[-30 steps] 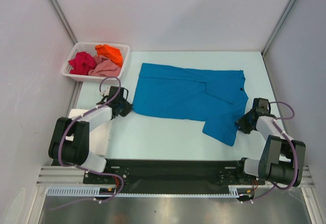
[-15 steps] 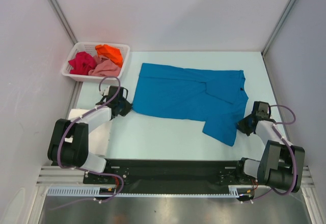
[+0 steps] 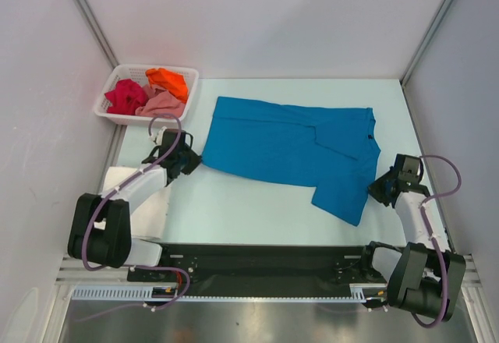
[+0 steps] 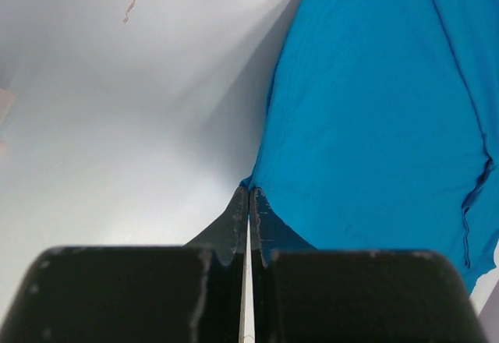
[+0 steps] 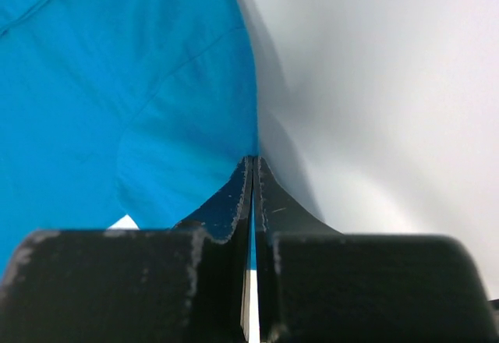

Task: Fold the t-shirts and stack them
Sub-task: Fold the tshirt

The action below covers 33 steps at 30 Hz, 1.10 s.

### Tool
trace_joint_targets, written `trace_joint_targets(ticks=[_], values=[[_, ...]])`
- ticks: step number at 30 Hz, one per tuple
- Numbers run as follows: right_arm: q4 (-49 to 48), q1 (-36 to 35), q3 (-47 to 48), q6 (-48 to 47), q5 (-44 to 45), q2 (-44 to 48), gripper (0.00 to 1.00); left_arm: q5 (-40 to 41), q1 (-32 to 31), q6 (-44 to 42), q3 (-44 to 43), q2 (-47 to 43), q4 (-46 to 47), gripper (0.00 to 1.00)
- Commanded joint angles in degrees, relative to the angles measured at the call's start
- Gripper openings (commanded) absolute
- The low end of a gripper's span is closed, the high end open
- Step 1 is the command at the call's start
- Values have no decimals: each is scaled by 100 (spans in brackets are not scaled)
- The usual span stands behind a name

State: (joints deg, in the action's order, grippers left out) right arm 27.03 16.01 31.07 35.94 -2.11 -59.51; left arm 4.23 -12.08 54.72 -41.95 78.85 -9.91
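Observation:
A bright blue t-shirt lies spread flat across the table, one sleeve pointing toward the near edge. My left gripper is shut on its left near corner, and the left wrist view shows the closed tips pinching the blue cloth. At the shirt's right edge, my right gripper is shut on the cloth by the shoulder. In the right wrist view blue cloth runs between the closed tips. The crimson, orange and dusty pink t-shirts lie crumpled in the basket.
The white slotted basket stands at the back left corner. A flat white patch, perhaps cloth, lies under the left arm. White walls close the table on the left, back and right.
The right gripper has shut on the shirt's right edge and risen a little. The left gripper stays shut on its corner, shifted slightly away.

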Motion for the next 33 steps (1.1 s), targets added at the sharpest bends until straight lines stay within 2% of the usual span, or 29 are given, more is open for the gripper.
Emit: trace_joint_targets(ticks=[1, 9, 13, 33], values=[[-48, 34, 416, -395, -123, -122, 0, -28, 47, -234, -50, -221, 182, 0], [-522, 43, 1295, -782, -377, -895, 0, 333, 39, -313, -673, -125, 165, 0], [-769, 43, 1726, -729, -835, -1544, 0, 324, 47, -295, -1068, 322, 174, 0], [-919, 69, 4160, -826, -1230, -3857, 0, 316, 56, -313, -2686, 2046, 332, 1]])
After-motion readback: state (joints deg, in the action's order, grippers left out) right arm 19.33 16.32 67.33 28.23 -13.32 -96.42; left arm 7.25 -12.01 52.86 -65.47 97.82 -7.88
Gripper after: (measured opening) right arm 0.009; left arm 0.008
